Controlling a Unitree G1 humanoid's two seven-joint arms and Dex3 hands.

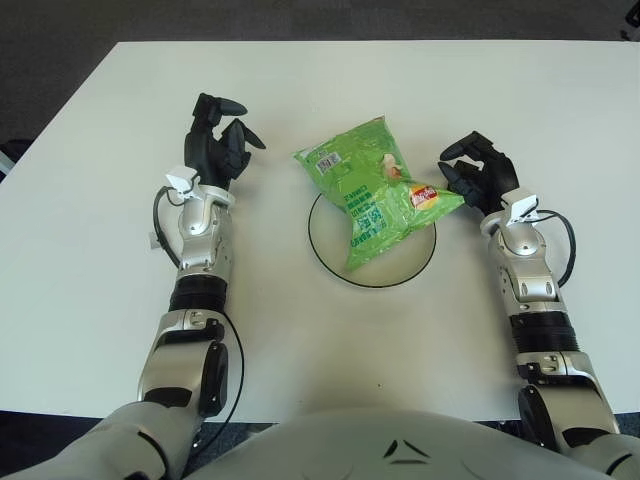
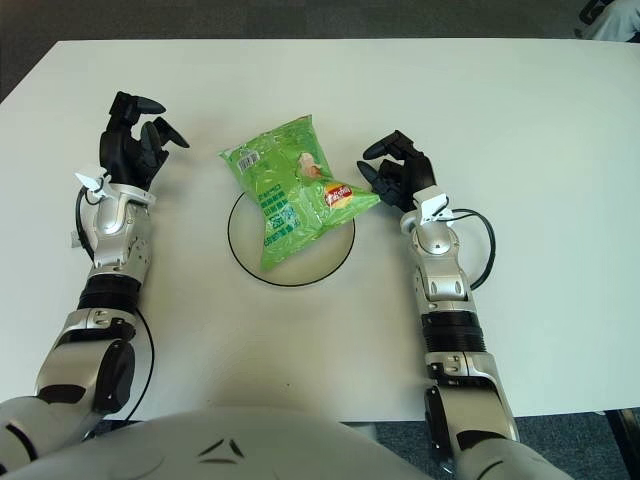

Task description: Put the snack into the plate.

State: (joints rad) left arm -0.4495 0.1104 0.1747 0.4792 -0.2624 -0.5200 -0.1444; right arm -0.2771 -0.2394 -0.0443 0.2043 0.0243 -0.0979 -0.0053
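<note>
A green snack bag (image 1: 375,195) lies on the white plate (image 1: 340,268), overhanging its far rim. The right hand (image 1: 480,173) is just right of the bag, fingers loosely curled and holding nothing. The left hand (image 1: 218,142) is well left, fingers curled.

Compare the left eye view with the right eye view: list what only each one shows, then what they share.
Only the left eye view: a dark object at the table's far-left edge. Only the right eye view: a pale object in the top right corner. Both: the green snack bag lying across the plate, its top past the far rim, the left hand left of it and the right hand by its right edge, both empty.
</note>
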